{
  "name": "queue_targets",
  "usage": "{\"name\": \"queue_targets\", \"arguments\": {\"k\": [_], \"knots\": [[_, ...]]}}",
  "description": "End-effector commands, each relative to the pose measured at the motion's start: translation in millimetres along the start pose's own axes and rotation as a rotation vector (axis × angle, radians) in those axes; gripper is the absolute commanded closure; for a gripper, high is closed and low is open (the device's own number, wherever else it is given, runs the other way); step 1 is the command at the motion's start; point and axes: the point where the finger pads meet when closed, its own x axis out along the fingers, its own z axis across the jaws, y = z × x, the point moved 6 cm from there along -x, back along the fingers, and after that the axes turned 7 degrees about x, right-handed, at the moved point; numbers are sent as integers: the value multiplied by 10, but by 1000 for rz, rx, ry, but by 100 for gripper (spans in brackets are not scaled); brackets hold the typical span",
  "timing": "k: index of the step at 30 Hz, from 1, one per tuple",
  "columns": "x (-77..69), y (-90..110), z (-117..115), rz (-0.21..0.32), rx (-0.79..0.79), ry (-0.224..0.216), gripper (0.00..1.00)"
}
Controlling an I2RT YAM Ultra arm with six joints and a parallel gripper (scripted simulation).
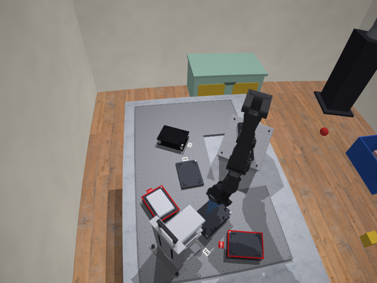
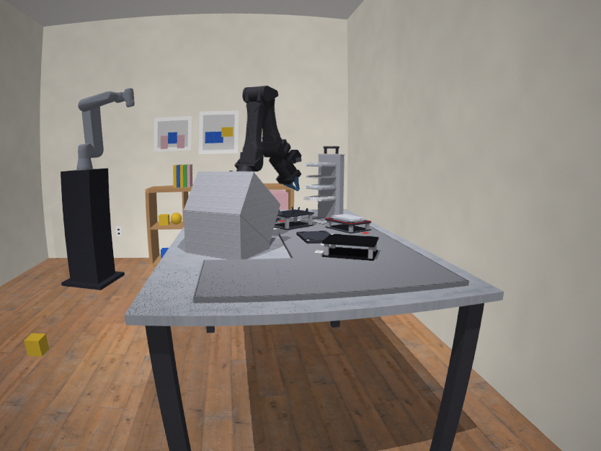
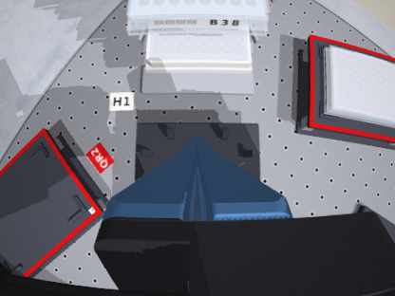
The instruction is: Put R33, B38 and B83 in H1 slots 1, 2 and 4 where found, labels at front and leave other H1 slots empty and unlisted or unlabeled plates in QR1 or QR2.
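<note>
My gripper (image 1: 207, 212) (image 2: 297, 189) (image 3: 197, 147) is shut and empty, its blue fingertips in front of the hotel H1 (image 1: 170, 254) (image 2: 339, 194) and above a dark nest with small posts (image 3: 252, 135). In the wrist view, a clear plate (image 3: 199, 27) shows label B38 at its front. A white plate (image 3: 197, 51) lower down shows a blank front end. A plate (image 1: 184, 224) with its wells up is at the hotel's top. Slot numbers and the other front ends are unclear. A white plate (image 1: 160, 202) (image 2: 346, 217) (image 3: 363, 85) sits on QR1 (image 3: 309, 81).
QR2 (image 1: 245, 243) (image 3: 38, 199) holds no plate. The N6 nest (image 1: 189, 174) (image 2: 314, 236) and the raised black nest L1 (image 1: 173, 134) (image 2: 350, 240) also show no plate. The H1 deck label (image 1: 206, 252) (image 3: 122, 101) lies beside the hotel. QR1 stands close to the hotel's other side.
</note>
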Motion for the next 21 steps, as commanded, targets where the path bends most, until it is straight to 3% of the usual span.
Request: {"name": "queue_targets", "arguments": {"k": [1,21], "knots": [[-90,-21,10,-35,15,-6,100],[-295,230,-35,-15,8,3,100]]}}
